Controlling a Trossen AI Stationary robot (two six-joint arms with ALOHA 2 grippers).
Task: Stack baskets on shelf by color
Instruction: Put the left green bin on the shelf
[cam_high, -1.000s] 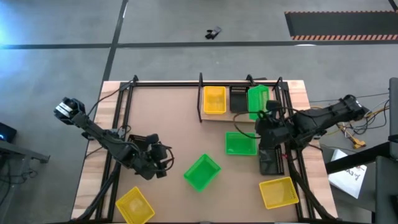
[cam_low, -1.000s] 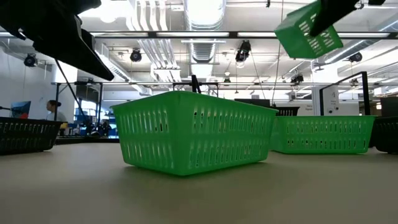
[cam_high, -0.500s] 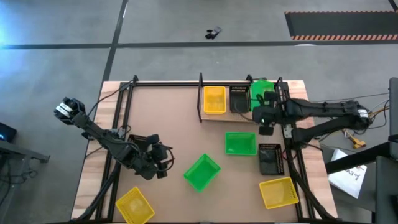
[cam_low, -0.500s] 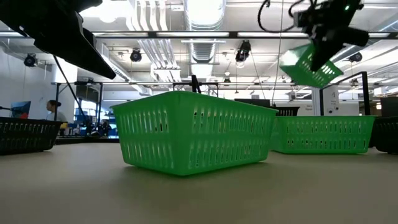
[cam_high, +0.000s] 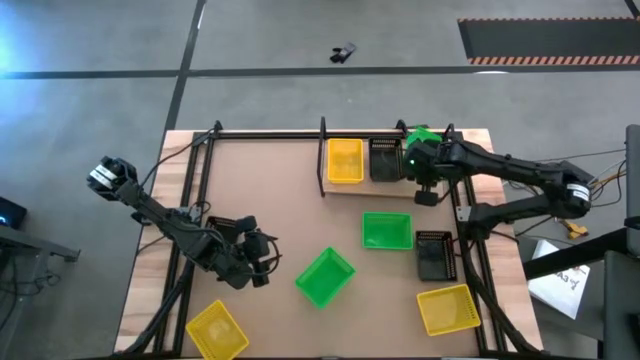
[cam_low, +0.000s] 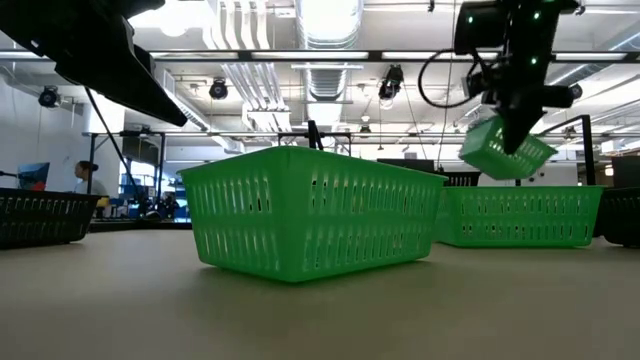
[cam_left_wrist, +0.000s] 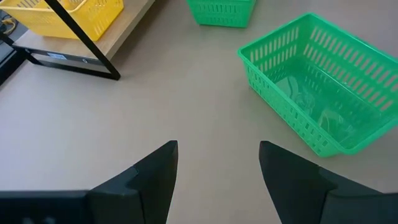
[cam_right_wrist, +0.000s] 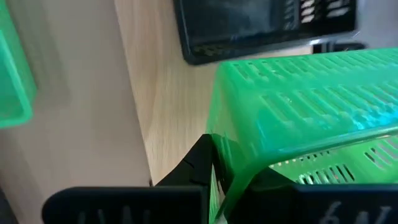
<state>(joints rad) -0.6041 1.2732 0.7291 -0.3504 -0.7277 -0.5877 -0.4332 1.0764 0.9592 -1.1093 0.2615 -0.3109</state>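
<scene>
My right gripper (cam_high: 420, 160) is shut on a green basket (cam_high: 421, 139), which hangs tilted above the right end of the pale shelf (cam_high: 362, 186). The low view shows that basket (cam_low: 505, 150) in the air. A yellow basket (cam_high: 345, 160) and a black basket (cam_high: 384, 160) stand on the shelf. Two more green baskets (cam_high: 386, 231) (cam_high: 325, 276) rest bottom-down on the table. My left gripper (cam_left_wrist: 217, 155) is open above bare table, near the front green basket (cam_left_wrist: 317, 81), touching nothing. My right gripper pinches one side wall of the green basket at its rim (cam_right_wrist: 231, 163), one finger (cam_right_wrist: 198, 163) outside the wall and the other inside. The basket is lifted clear and tilted over the shelf's right end (cam_right_wrist: 163, 118), beside the black basket (cam_right_wrist: 261, 25).
A black basket (cam_high: 433, 256) and a yellow basket (cam_high: 447, 308) sit near the table's right edge; another yellow one (cam_high: 215, 330) lies at the near left. Thin black posts (cam_high: 449, 135) frame the shelf. A black basket (cam_low: 40, 215) shows at the low view's left.
My right arm has moved toward the table's far edge, lowering the green basket above the shelf's right end. In the low view the basket has come down from the top of the picture and stays tilted.
</scene>
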